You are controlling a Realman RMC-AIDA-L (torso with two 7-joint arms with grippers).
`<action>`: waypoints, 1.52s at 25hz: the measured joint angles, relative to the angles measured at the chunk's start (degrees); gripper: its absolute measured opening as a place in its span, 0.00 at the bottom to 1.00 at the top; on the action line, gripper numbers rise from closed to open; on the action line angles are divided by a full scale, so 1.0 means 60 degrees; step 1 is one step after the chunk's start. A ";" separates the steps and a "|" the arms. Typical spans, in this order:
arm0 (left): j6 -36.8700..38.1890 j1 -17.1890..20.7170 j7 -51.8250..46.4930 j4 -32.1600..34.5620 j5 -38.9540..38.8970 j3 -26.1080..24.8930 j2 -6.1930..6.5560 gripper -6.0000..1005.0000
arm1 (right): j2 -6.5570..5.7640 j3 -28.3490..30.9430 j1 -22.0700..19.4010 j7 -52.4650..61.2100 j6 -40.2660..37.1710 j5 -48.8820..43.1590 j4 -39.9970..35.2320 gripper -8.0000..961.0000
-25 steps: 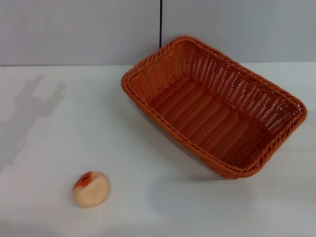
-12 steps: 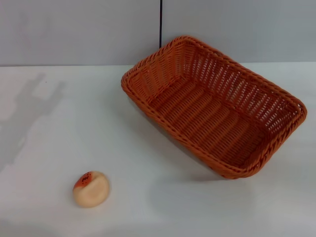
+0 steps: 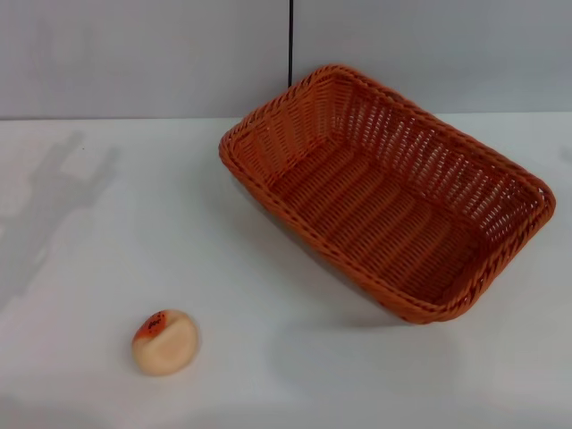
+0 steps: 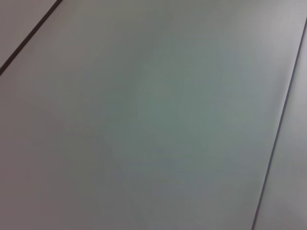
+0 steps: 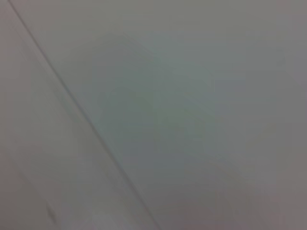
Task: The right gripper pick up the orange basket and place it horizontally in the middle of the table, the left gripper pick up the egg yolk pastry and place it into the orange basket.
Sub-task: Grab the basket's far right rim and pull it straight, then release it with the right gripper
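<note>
The orange basket (image 3: 386, 191), judged light and stiff, is best taken by its braided rim; the left gripper is open, but the right one's jaws are not seen, so their state cannot be told.

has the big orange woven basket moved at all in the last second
No. In the head view the large orange woven basket keeps the same diagonal position: its far corner still sits just right of the dark vertical wall seam.

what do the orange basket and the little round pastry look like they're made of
The large rectangular orange woven basket looks like wicker-style strands, possibly plastic: braided rim, open-weave sides, even colour. The small round beige egg yolk pastry looks like matte baked dough, real or imitation, with an orange-red patch.
</note>
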 joint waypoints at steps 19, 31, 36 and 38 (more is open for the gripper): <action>-0.0081 0.0125 0.0000 0.0073 0.0019 0.0022 -0.0027 0.80 | -0.0443 -0.2533 0.3111 0.1965 -0.0443 -0.6327 -0.0982 0.61; -0.0028 0.0077 0.0007 0.0078 0.0023 0.0021 -0.0029 0.80 | 0.0245 -0.3341 0.3296 0.2079 0.0284 -0.6859 -0.0932 0.61; 0.0019 0.0046 0.0013 0.0090 0.0031 0.0021 -0.0029 0.80 | 0.0570 -0.3596 0.3360 0.2065 0.0543 -0.6953 -0.0911 0.61; 0.0047 0.0042 0.0027 0.0090 0.0033 0.0026 -0.0029 0.80 | 0.0667 -0.3682 0.3377 0.2066 0.0576 -0.6972 -0.0948 0.61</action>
